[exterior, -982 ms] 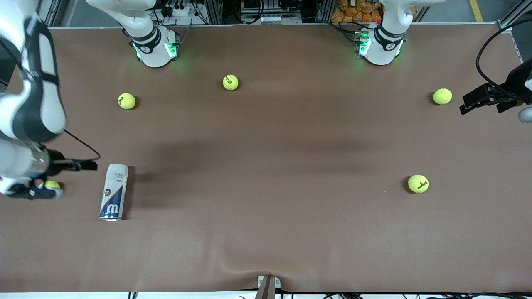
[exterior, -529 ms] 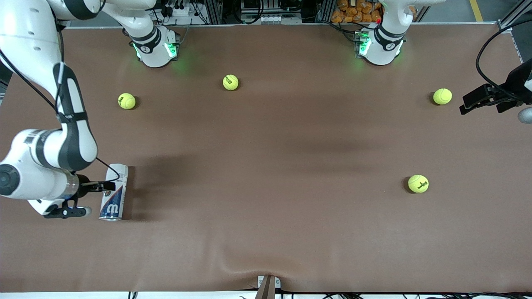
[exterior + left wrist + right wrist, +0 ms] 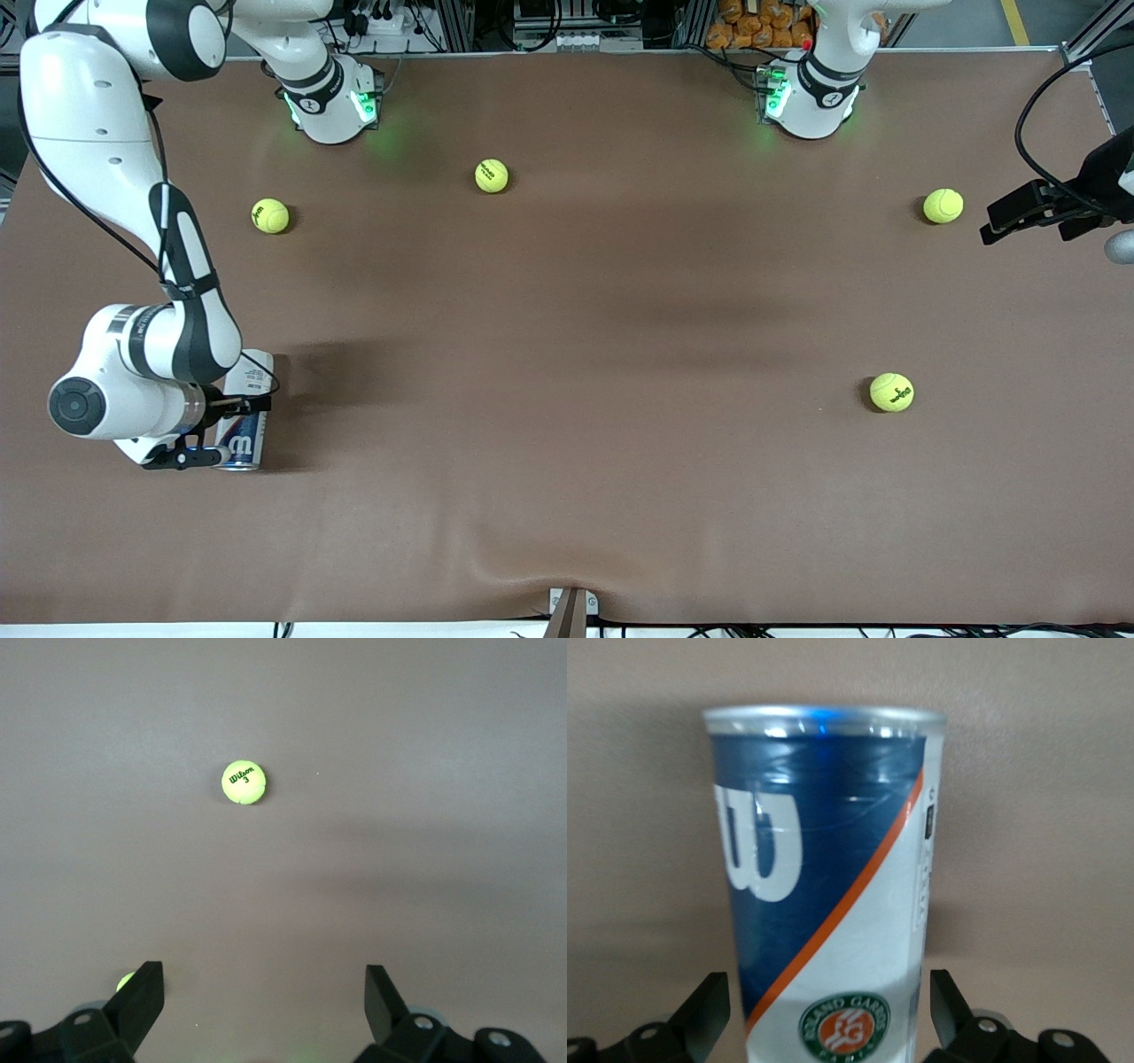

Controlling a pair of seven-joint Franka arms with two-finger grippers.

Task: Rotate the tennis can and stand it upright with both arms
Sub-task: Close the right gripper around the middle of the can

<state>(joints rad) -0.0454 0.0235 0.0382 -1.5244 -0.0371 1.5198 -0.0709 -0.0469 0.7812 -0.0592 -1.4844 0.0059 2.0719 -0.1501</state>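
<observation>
**A:** What is shown in the front view?

**B:** A brown table [image 3: 567,496] is seen from above. The tennis can [image 3: 251,390] is lying on its side at the right arm's end of the table, its silver rim turned toward the camera. The right gripper [image 3: 232,416] is placed low over the can's middle, partly hidden by the white wrist, so its fingers cannot be judged here. The left gripper [image 3: 1019,213] is held at the left arm's end of the table and waits. Four tennis balls are scattered: one [image 3: 270,215] farther from the camera than the can, one [image 3: 492,175] toward the bases, one [image 3: 943,206] just beside the left gripper, and one [image 3: 891,392] well apart from the can, toward the left arm's end.

**A:** And the left wrist view?

**B:** The left gripper's fingers [image 3: 137,1001] are spread wide apart with only bare table between them. A Wilson tennis ball [image 3: 243,782] is seen ahead.

**A:** And the right wrist view?

**B:** The can [image 3: 833,904] fills the picture, its navy and white label crossed by an orange-red stripe. The right gripper's fingers [image 3: 709,1005] are spread on either side of it; contact cannot be told.
</observation>
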